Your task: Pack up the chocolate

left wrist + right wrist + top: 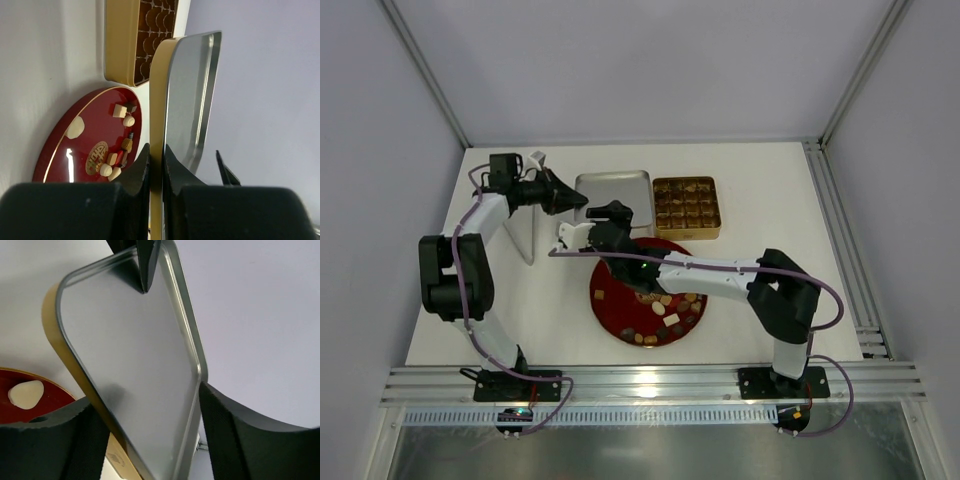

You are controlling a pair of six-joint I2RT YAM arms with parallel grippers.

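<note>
Lid point(612, 190) in left end effector point(156, 150), gold tin point(120, 40) beside, chocolates point(129, 121) near

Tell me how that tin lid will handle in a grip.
The lid looks like thin sheet metal, so probably stiff and light. Its shiny inside suggests it is slippery. Pinched at one rim by the left end effector, it may pivot or slip.

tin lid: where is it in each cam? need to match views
Top external: lid upper centre, left of the gold tin.
Left wrist: lid nearly edge-on, centre.
Right wrist: lid fills the centre.
Shared landmark: red plate.
</note>
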